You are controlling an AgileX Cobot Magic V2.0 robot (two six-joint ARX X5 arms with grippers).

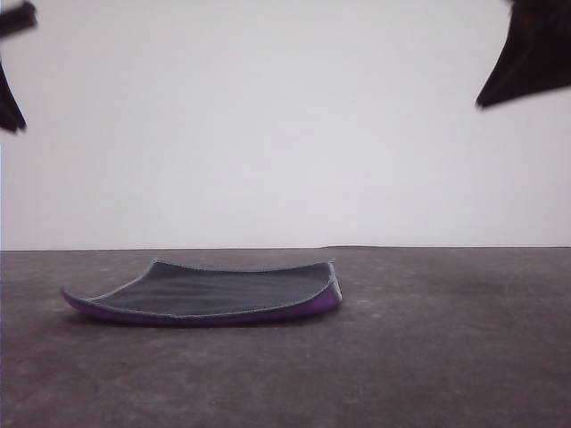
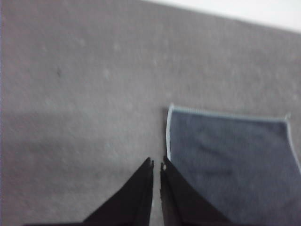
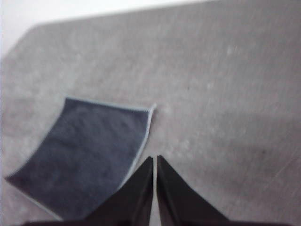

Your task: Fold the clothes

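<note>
Fold not started: small thick square cloth, dark grey face up, purple underside, grey stitched edge (image 1: 210,292), lies flat and unfolded on the dull grey table (image 1: 446,357), corners curling up slightly. All folding left to do. Both hands well above the cloth, nothing gripped. Left hand (image 2: 157,165): fingers pressed nearly together, thin slit between the tips, hanging just outside the cloth's left edge. Right hand (image 3: 154,161): fingers likewise close together, empty, just outside the cloth's right edge near a corner. Neither hand touching the cloth
</note>
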